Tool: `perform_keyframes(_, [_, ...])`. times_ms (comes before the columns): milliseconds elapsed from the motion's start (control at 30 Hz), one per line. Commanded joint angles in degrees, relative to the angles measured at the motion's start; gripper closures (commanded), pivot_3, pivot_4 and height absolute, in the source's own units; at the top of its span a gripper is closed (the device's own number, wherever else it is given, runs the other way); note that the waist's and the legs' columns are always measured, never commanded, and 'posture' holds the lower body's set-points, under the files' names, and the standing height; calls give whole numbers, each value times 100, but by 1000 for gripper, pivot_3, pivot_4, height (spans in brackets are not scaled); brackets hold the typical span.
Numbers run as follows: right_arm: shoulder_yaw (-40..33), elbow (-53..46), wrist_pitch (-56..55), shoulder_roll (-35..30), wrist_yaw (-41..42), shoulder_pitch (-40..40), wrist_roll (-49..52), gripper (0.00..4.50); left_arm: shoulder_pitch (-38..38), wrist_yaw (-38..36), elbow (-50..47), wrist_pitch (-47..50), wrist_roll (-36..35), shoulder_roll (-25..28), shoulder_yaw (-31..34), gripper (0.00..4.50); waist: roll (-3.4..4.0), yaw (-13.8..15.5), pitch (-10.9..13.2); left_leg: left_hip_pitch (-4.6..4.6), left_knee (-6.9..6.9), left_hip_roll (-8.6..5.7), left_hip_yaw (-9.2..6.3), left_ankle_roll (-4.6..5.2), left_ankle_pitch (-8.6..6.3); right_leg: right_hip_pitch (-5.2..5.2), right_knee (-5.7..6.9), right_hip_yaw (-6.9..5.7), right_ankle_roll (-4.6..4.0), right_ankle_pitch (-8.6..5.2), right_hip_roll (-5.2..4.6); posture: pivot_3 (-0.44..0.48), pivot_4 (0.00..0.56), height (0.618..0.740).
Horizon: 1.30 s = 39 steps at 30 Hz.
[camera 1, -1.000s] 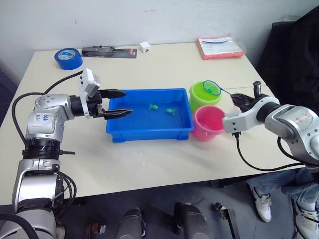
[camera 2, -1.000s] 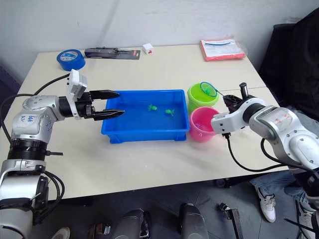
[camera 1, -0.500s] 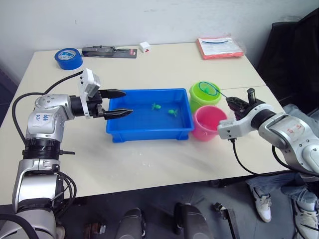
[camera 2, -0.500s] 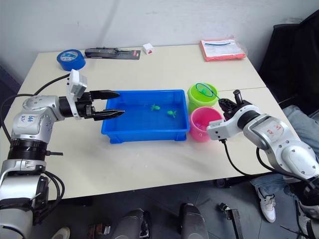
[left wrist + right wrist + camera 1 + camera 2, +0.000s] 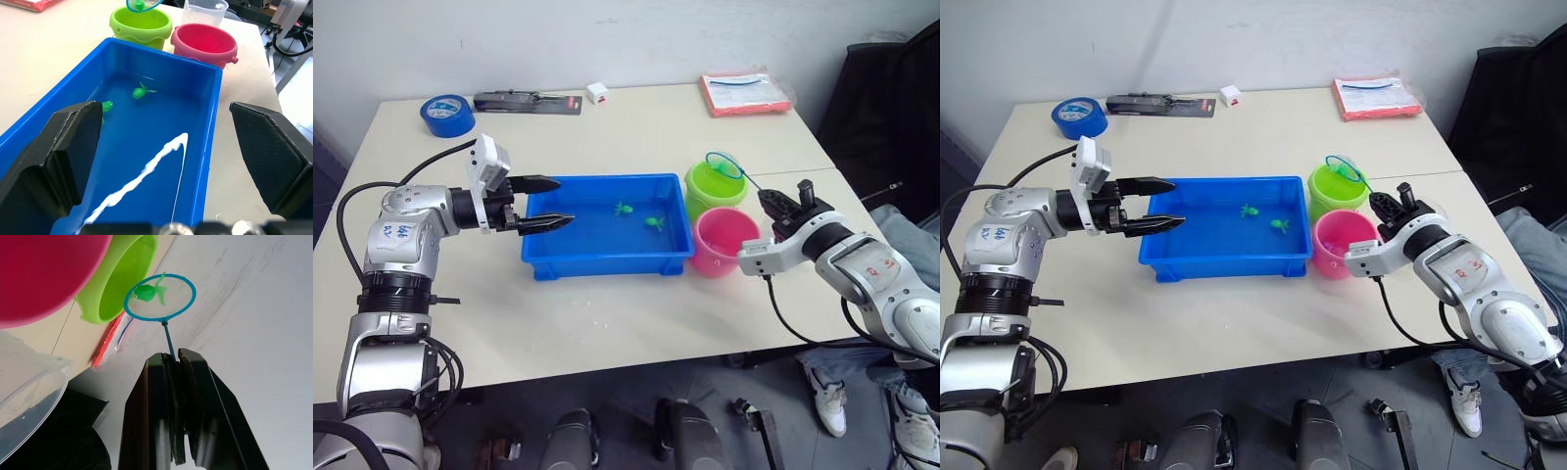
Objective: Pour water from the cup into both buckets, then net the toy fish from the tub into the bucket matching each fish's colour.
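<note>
The blue tub sits mid-table with two green toy fish floating in it. To its right stand the lime green bucket and, nearer, the pink bucket. My right gripper is shut on the net's thin handle. The net's blue ring hangs over the green bucket's mouth with a green fish in its mesh. The clear cup stands just beyond the pink bucket, by my right arm. My left gripper is open over the tub's left end, holding nothing.
At the table's far edge lie a blue tape roll, a black tool, a small white box and a red packet. A person's feet show below the table's right corner.
My right arm has drawn closer to the pink bucket and turned its wrist, and the net ring has risen slightly over the green bucket. The floating fish have drifted a little right. The left arm is still.
</note>
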Motion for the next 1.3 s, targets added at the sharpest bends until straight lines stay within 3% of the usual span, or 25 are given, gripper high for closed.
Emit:
perform_keyframes(33, [-304, -191, 28, -14, -142, -12, -126, 3718, -25, -9, -121, -70, -36, 34, 115, 18, 0, 0, 0, 0, 0, 0, 0, 0, 0, 0, 0, 0, 0, 0, 0, 0, 150, 737])
perform_keyframes(1300, [-343, -381, -52, 175, -420, 421, -948, 3718, -12, -30, -188, -39, -32, 10, 106, 18, 0, 1, 0, 0, 1, -3, -1, 0, 0, 1, 0, 0, 0, 0, 1, 0, 150, 737])
